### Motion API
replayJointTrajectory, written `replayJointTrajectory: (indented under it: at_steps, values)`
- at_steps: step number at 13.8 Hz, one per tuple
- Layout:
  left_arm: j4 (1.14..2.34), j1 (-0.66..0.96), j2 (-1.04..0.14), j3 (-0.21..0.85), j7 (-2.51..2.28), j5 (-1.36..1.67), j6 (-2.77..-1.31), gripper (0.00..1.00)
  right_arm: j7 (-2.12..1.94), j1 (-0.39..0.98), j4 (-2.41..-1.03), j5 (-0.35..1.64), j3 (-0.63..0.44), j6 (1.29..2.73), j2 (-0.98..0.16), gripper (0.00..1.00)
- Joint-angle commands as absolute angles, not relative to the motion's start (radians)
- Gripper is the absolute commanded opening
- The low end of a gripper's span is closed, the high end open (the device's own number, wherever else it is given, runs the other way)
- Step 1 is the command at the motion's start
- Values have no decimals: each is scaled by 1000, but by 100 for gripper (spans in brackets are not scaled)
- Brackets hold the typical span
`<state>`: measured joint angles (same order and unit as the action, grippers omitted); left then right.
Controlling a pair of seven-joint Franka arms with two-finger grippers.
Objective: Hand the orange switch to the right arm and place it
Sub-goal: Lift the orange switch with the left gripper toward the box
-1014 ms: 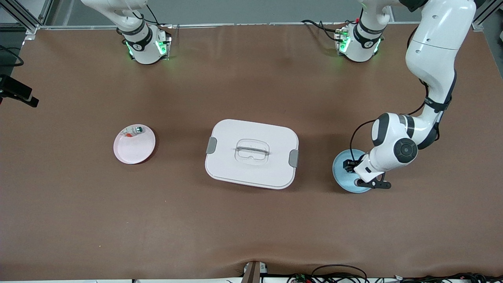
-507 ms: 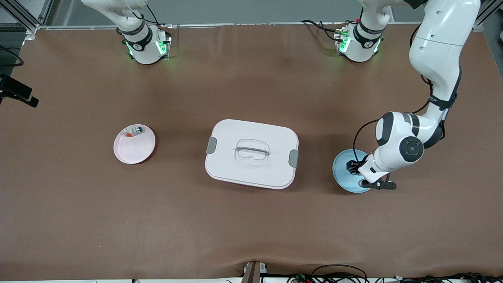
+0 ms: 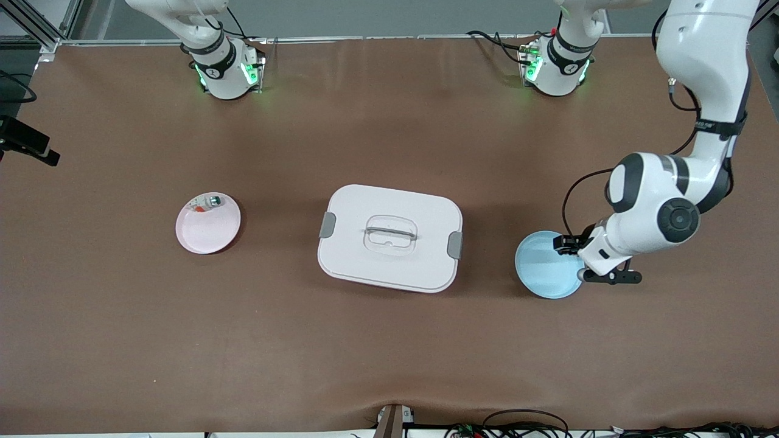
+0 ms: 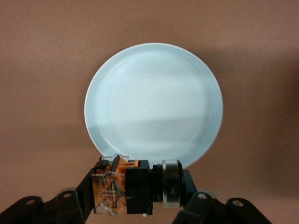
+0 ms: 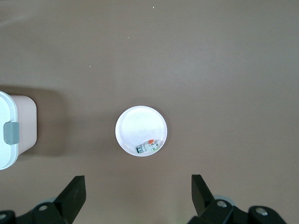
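The orange switch (image 4: 133, 191), a small black block with an orange, clear-cased end and a round ringed end, lies crosswise between the fingers of my left gripper (image 4: 135, 196), which is shut on it. In the front view the left gripper (image 3: 569, 245) hangs over the rim of the empty light blue plate (image 3: 541, 267), on the side toward the left arm's end of the table. The blue plate (image 4: 154, 102) shows bare below the switch. My right gripper (image 5: 138, 196) stands open and empty, high over the table beside the pale pink plate (image 5: 138, 126).
A whitish piece with a green tip (image 3: 207, 202) lies on the pink plate (image 3: 204, 234) toward the right arm's end. A white lidded box with grey latches (image 3: 389, 237) sits mid-table between the two plates. The whitish piece (image 5: 149, 147) and the box (image 5: 14, 135) also show under the right wrist.
My left arm has risen and swung toward its own end of the table, carrying the switch from over the blue plate's middle to over its rim. The right arm has not moved.
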<state>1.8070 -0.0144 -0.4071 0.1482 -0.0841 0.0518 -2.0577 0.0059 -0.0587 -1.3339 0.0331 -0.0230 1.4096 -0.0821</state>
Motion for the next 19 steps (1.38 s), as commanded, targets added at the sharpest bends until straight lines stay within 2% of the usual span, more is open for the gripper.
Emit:
replayJointTrajectory:
  at_steps: [1, 6, 9, 15, 19]
  values:
    - [1743, -18, -327, 152, -138, 116, -1871, 28, -5, -81, -1355, 49, -8, 1416, -61, 100]
    - [1589, -8, -249, 175, -274, 268, -1591, 28, -12, -80, -1356, 49, -8, 1408, -61, 100]
    - [1554, -8, -184, 239, -444, 331, -1517, 28, -75, -75, -1370, 49, -6, 1408, -57, 100]
    - [1497, -3, -163, 408, -782, 487, -1531, 28, -72, -81, -1370, 49, -11, 1402, -54, 100]
    - [1482, -2, -167, 518, -1049, 604, -1679, 23, 15, -77, -1370, 52, -9, 1410, -57, 100]
